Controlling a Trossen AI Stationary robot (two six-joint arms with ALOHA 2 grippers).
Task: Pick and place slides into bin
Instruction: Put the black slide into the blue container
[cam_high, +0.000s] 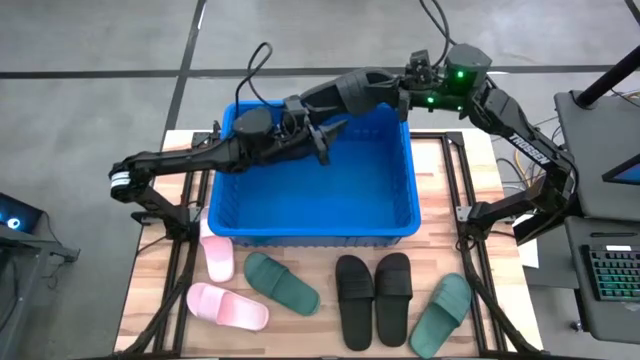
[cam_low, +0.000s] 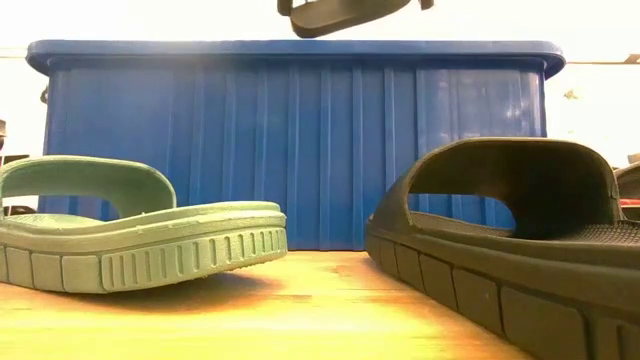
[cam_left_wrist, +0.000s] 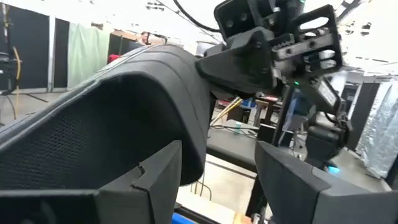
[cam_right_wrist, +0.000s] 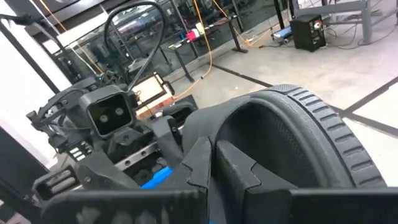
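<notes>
High view, held slide: one black slide (cam_high: 350, 92) hangs over the back part of the bin (cam_high: 315, 228), well above its floor.
High view, right fingers: my right gripper (cam_high: 398, 97) is clenched on one end of that slide.
High view, left fingers: my left gripper (cam_high: 318, 135) sits at the slide's other end; from above I judge it is not grasping yet.
High view, bin contents: the blue floor I can see carries no slide, so I judge nothing is delivered yet.
High view, left to do: on the surface (cam_high: 450, 175) in front of the bin lie a pale pink pair (cam_high: 222, 287), two dark green slides (cam_high: 282, 283) set well apart, and a black pair (cam_high: 373, 298).
Low view, held slide: the black slide's sole shows above the bin's rim, clear of it.
Low view, waiting: a green slide and a black one fill the foreground, resting on the surface near the bin's front wall.
Left wrist view, grip: my two fingers (cam_left_wrist: 155, 177) stand open at the slide's edge, with my right arm's wrist just beyond.
Right wrist view, grip: my fingers (cam_right_wrist: 205, 158) pinch the slide's strap, with my left wrist facing me.
Progress: first slide about to go in; six remain.
</notes>
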